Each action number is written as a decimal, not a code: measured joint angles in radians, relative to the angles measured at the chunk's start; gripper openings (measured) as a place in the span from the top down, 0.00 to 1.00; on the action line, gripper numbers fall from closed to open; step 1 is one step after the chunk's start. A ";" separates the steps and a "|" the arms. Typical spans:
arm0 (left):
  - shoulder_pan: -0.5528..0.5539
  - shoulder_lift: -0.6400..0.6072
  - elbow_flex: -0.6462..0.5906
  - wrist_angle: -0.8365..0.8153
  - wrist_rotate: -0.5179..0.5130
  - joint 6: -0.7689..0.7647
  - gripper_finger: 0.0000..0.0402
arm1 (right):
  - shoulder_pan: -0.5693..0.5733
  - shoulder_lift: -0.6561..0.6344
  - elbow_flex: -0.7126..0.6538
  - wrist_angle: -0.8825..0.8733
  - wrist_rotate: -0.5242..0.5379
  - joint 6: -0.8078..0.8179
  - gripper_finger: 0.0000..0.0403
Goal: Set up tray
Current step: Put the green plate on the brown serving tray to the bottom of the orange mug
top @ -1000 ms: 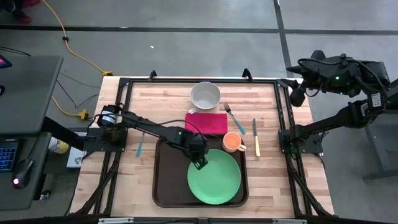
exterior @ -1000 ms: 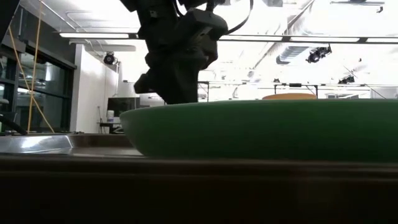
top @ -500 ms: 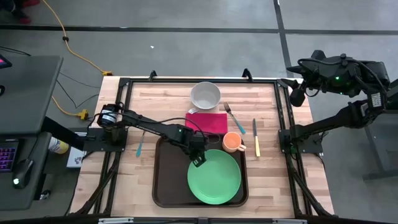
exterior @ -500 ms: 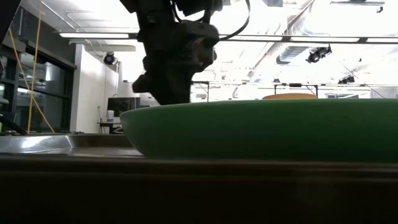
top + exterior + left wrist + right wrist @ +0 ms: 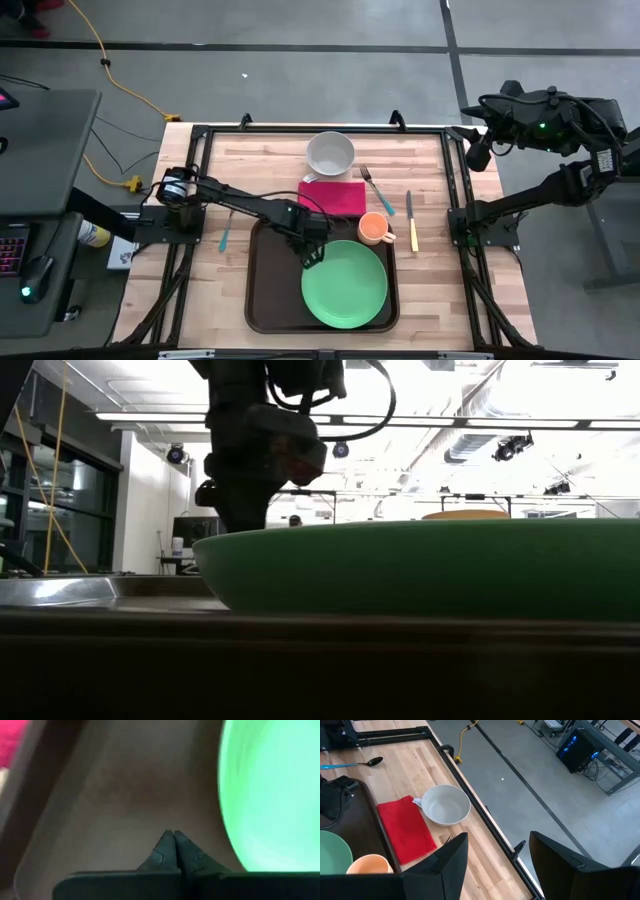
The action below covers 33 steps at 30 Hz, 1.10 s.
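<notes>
Left gripper hovers over the tray, fingers pressed together on nothing.
Lying on the table's near middle, the tray carries a green plate and looks stiff, light and slick; its raised rim seems the best hold. Right gripper waits spread beyond the table's far corner.
</notes>
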<state>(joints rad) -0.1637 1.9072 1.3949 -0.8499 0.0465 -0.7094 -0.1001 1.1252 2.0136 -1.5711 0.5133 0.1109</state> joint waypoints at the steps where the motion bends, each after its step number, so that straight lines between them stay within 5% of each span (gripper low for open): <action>1: 0.000 0.000 0.000 -0.001 0.018 0.009 0.94 | 0.000 0.000 0.000 0.000 0.000 0.000 0.53; 11: -0.054 0.000 0.000 -0.017 0.134 0.294 0.96 | 0.000 0.000 0.000 0.000 0.000 -0.006 0.53; 21: -0.089 0.000 0.000 -0.016 0.032 0.660 0.96 | 0.000 0.000 0.000 0.000 -0.013 -0.007 0.53; 33: -0.086 0.000 0.000 0.021 0.032 0.775 0.98 | 0.000 0.000 0.000 0.000 -0.024 0.000 0.53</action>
<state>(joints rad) -0.2497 1.9072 1.3949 -0.8291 0.0787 0.0658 -0.1001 1.1252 2.0136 -1.5711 0.4896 0.1112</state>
